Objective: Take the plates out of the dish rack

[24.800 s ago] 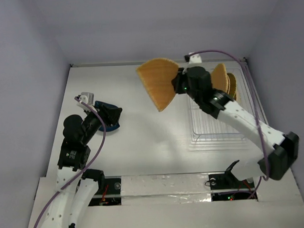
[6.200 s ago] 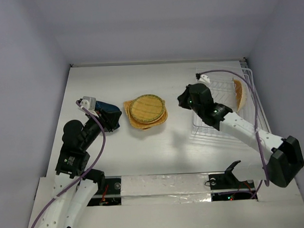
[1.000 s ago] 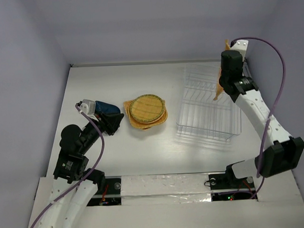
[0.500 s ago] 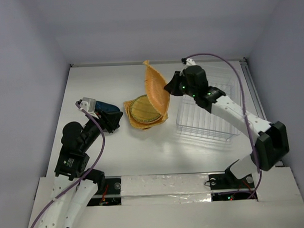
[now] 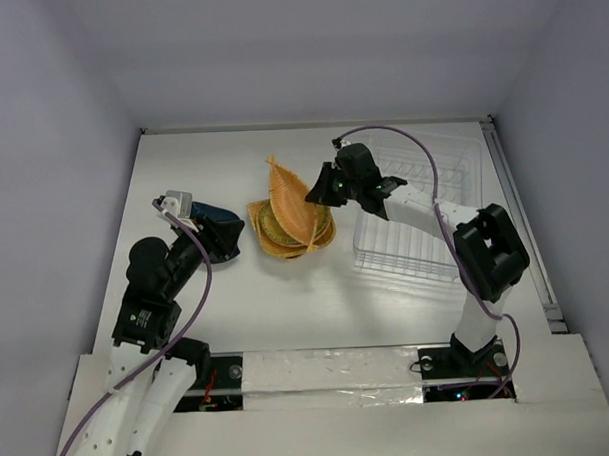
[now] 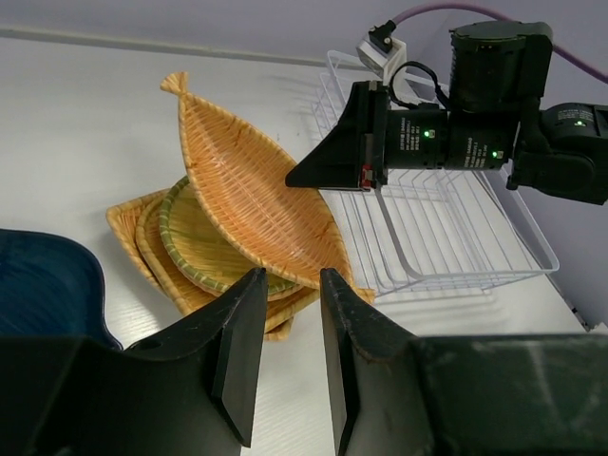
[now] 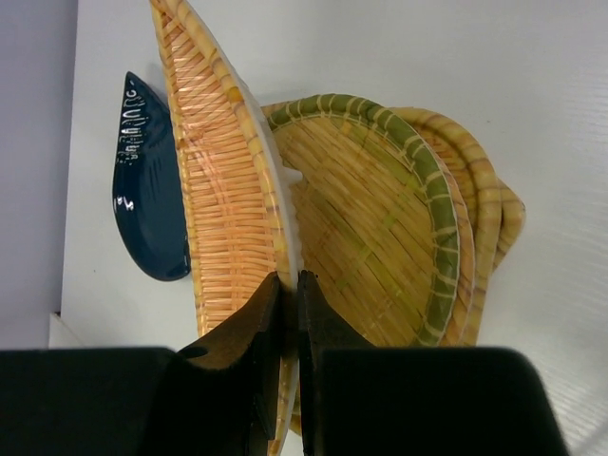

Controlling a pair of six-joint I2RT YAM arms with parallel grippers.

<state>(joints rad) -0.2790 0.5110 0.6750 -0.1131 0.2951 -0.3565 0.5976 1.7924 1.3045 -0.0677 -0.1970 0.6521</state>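
My right gripper (image 5: 313, 193) is shut on the rim of a leaf-shaped woven plate (image 5: 289, 204) and holds it tilted on edge over a stack of orange-tan plates (image 5: 270, 239). In the right wrist view the fingers (image 7: 288, 277) pinch the leaf plate (image 7: 218, 171) above the green-rimmed round plate (image 7: 380, 218). The clear dish rack (image 5: 424, 199) at the right holds no plates. The dark blue dish (image 5: 210, 211) lies left of the stack. My left gripper (image 6: 290, 275) is open and empty beside the blue dish (image 6: 43, 285).
Grey walls close in the white table on three sides. The right arm's purple cable (image 5: 422, 144) arcs over the rack. The right arm (image 6: 475, 114) reaches across the rack (image 6: 446, 228) toward the stack (image 6: 190, 252).
My right gripper has carried the leaf plate from the rack's far right corner leftward and lowered it over the stack. The left arm has hardly moved.
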